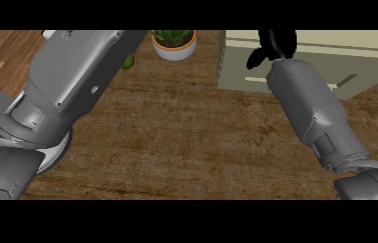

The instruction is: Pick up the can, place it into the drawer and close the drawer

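Head view shows no can anywhere on the tabletop (184,137) — it may be hidden under the right hand (277,42) or already lie in the drawer (347,52); I cannot tell which. That hand hangs over the beige drawer at far right, forearm stretched out, open or gripping unclear. Closing the drawer looks still to do — the left hand is out of view

Table (184,137): brown wood grain, matt. Drawer unit (240,67): smooth, pale, matt. Pot (175,52) left of drawer unit: white, glossy.
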Robot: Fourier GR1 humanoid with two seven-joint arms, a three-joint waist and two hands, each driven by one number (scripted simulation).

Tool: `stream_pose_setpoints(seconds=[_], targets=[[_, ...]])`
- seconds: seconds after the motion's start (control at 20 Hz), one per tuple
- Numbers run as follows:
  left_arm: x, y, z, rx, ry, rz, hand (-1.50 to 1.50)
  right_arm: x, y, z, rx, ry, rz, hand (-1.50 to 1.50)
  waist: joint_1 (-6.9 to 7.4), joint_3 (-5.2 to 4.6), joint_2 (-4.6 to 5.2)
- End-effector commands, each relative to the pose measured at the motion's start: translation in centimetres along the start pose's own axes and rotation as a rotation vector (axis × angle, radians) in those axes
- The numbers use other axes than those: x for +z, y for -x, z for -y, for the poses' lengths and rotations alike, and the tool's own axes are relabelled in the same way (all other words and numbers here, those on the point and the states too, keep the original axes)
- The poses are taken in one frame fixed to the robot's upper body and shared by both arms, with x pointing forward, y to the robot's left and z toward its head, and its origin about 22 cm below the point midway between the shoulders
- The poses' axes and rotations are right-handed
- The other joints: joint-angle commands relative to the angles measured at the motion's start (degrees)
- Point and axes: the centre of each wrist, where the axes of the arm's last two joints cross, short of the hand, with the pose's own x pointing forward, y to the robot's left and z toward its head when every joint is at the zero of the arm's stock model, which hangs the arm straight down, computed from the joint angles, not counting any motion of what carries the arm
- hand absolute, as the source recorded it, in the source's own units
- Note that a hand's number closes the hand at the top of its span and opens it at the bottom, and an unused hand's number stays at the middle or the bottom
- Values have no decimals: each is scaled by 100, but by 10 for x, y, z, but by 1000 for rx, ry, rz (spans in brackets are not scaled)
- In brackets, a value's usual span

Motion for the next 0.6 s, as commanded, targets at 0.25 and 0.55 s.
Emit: stream_pose_setpoints(seconds=[0.25,0.55], targets=[[7,7,-28,-12,11,4,-150,-40,-22,36,-162,105,9,-150,118,-14,-54],[16,22,-38,15,-1,-15,-150,-33,-27,24,-235,115,32,-150,99,-15,-75]])
